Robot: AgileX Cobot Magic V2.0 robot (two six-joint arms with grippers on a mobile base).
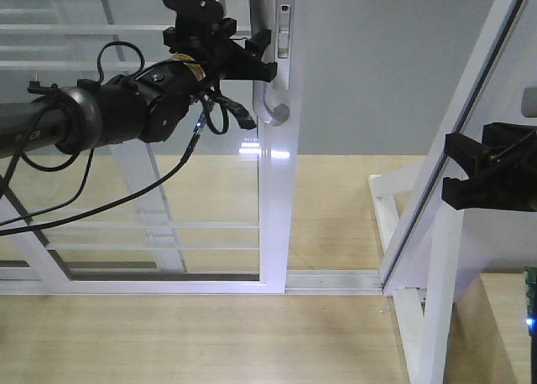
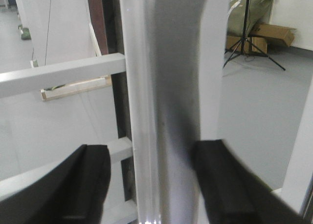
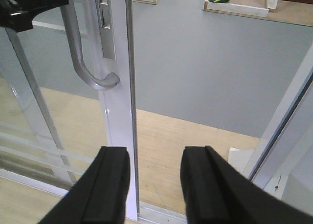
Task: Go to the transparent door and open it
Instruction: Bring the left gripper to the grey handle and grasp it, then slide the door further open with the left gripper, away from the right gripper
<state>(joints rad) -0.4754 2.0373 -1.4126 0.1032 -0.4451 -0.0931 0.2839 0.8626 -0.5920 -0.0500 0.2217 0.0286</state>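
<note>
The transparent door [image 1: 275, 199] has a glossy white stile and thin white bars across its glass. Its curved grey handle [image 1: 275, 109] is on that stile. My left gripper [image 1: 262, 55] straddles the lower part of the handle. In the left wrist view the handle [image 2: 166, 111] fills the space between the black fingers [image 2: 83, 185]. The right finger touches it and a small gap shows on the left. My right gripper [image 1: 451, 170] is open and empty, off to the right of the door. In the right wrist view it [image 3: 154, 185] looks at the stile [image 3: 117, 111] and handle [image 3: 83, 62].
A slanted white support post [image 1: 470, 132] and its white base frame [image 1: 419, 317] stand close by the right gripper. A floor track [image 1: 336, 279] runs between door and post. A handle-less glass panel [image 1: 126, 32] is behind on the left. A tripod [image 2: 249, 43] stands beyond.
</note>
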